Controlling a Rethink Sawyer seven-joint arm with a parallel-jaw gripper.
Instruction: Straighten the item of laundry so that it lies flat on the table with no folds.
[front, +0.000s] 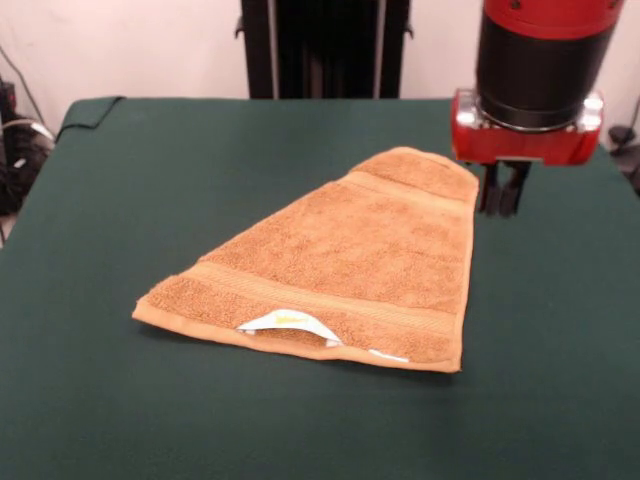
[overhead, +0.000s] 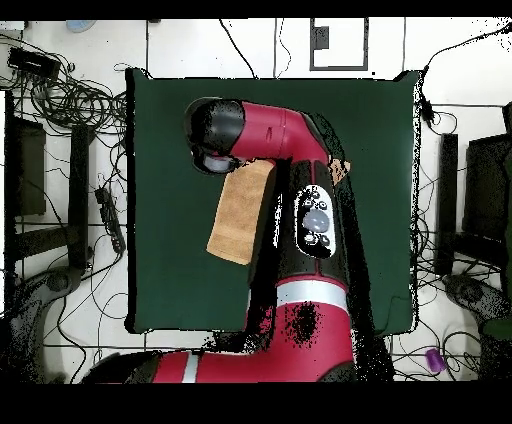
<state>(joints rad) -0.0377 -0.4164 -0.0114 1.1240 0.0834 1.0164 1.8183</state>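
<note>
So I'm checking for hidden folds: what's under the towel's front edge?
A white label lies on top of the towel, at its near edge. Whatever lies under the towel on the green table is covered.

- The towel (front: 340, 265) lies on the table (front: 130, 200), right of centre in the front view.
- The gripper (front: 503, 190) hangs at upper right, just beside the towel's far right corner.
- The label (front: 285, 322) sits at the towel's near edge, lower centre.

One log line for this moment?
towel: folded, label showing | gripper: beside towel's far corner, holding nothing | table: green cloth
</note>
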